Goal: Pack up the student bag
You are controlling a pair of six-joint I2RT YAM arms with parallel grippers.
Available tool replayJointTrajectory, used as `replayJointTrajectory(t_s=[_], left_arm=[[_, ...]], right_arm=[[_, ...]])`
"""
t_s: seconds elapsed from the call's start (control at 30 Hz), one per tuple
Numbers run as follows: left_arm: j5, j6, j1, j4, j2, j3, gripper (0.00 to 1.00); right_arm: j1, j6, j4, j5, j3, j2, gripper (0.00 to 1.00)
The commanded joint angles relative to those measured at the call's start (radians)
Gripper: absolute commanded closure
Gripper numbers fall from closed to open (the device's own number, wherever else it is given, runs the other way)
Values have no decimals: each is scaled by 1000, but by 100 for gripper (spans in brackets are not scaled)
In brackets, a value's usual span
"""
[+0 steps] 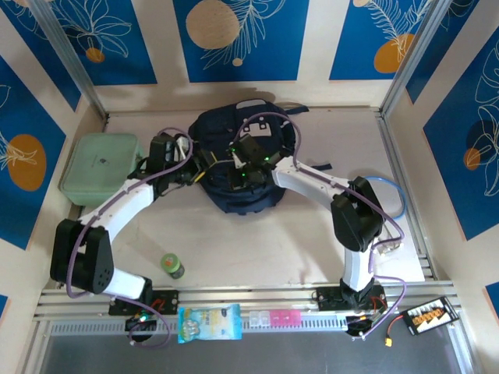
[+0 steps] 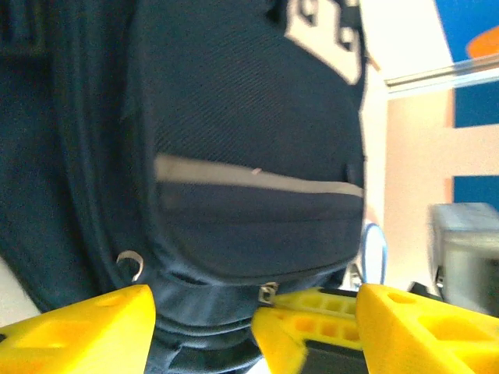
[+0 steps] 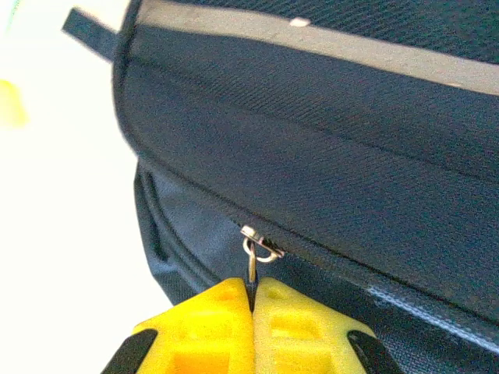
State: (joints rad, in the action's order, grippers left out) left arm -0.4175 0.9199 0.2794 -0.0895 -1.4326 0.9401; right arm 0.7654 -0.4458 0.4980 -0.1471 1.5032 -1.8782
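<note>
The student bag (image 1: 234, 136), dark navy with a grey reflective strip, lies flat at the back middle of the table. My right gripper (image 3: 253, 300) is shut on the metal zip pull (image 3: 253, 261) of a zipper along the bag's front pocket; it sits over the bag's near half (image 1: 243, 170). My left gripper (image 2: 257, 335) is open at the bag's left side (image 1: 204, 165). Its yellow fingers (image 2: 86, 331) stand wide apart in front of the bag's front pocket (image 2: 249, 210). The right gripper's fingertips (image 2: 312, 319) and the zip pull (image 2: 267, 294) show between them.
A mint green zip case (image 1: 101, 167) lies left of the bag. A small green bottle (image 1: 172, 265) stands near the front. A blue packet (image 1: 209, 323) and a pink pill box (image 1: 273, 318) lie on the front rail. A blue cable loop (image 1: 396, 195) is at right.
</note>
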Motion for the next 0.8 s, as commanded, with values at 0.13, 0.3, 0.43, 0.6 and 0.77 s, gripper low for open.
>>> replayJointTrajectory(t_s=[0.13,0.3,0.43,0.6,0.77], left_arm=[[31,143,-6,131,-26,-51,42],[19,156,-4,149,-85,-8,55],[51,170,-2,129,-96,-12,69],[105,126,-3,71,-81,-10,94],[101,87,-11,46,-102,-3,100]], right_arm=[[23,-4,-94,199,-5,17,100],[28,-10,-121,242,-27,31,100],[32,-16,-125,232,-29,33,100],[21,-33,-59,118,-31,30,100],[-30,-19,-29,51,-124,102,100]])
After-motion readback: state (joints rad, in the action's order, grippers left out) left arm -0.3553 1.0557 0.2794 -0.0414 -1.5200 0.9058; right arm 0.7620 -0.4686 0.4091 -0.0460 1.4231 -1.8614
